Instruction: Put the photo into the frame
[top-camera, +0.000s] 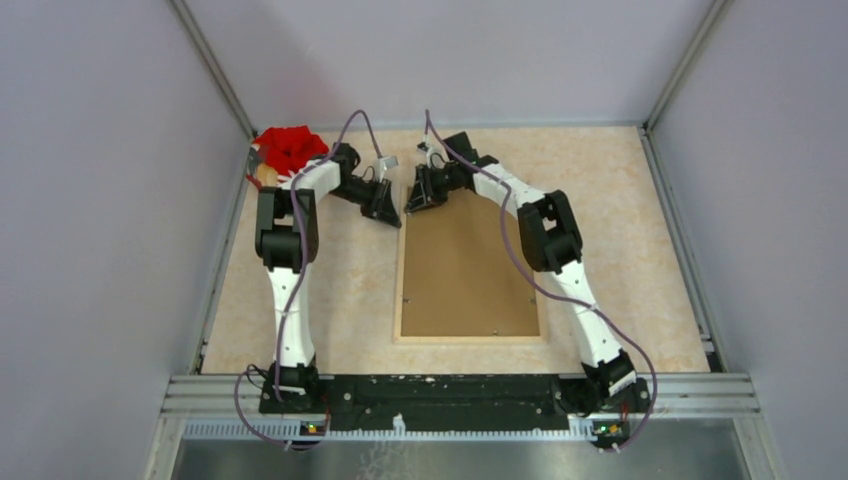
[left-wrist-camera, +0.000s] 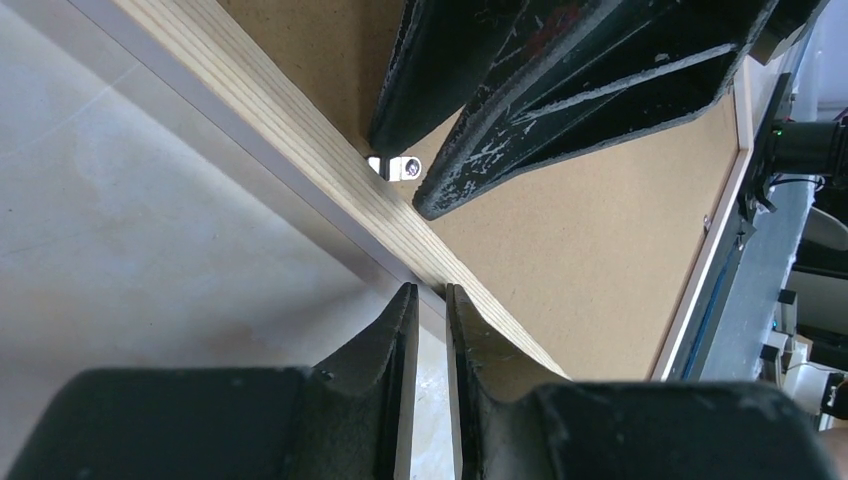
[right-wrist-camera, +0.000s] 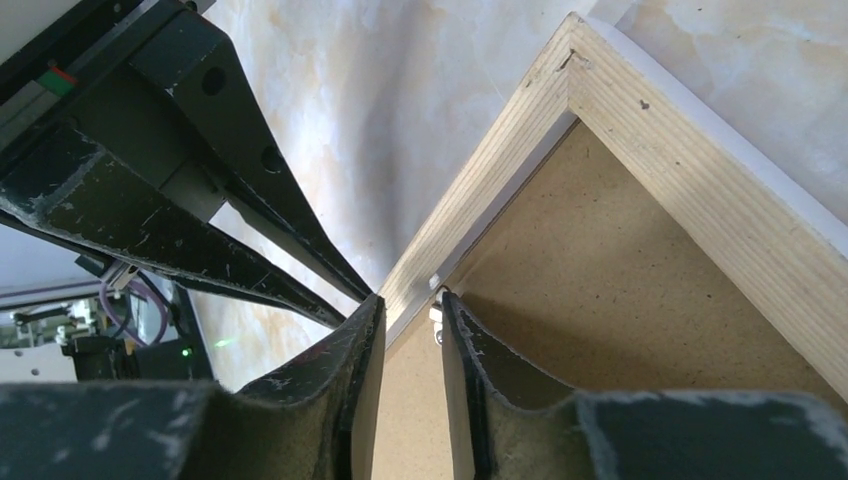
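Beige marbled tabletop (top-camera: 620, 250) carries everything. Thin-railed rectangular picture frame (top-camera: 470, 338) lies flat on it with its light-wood back up and its long sides running near to far. Plain brown backing board (top-camera: 468, 270) sits inside the frame's rails and fills the opening. Photo: hidden, can't tell where. Bright red ruffled object (top-camera: 290, 147) sits left of and beyond the frame's far-left corner, apart from it. Both pincers point tip-down at that corner. Left gripper (left-wrist-camera: 430, 290): tips at the outer edge of the frame's left rail, jaws a thin slit apart, nothing between them. Right gripper (right-wrist-camera: 412, 305): tips just inside the same rail, over the board, jaws narrowly apart, gripping nothing. Small silver metal tab (left-wrist-camera: 395, 166) on that rail's inner edge sits at the right tips, against one finger.
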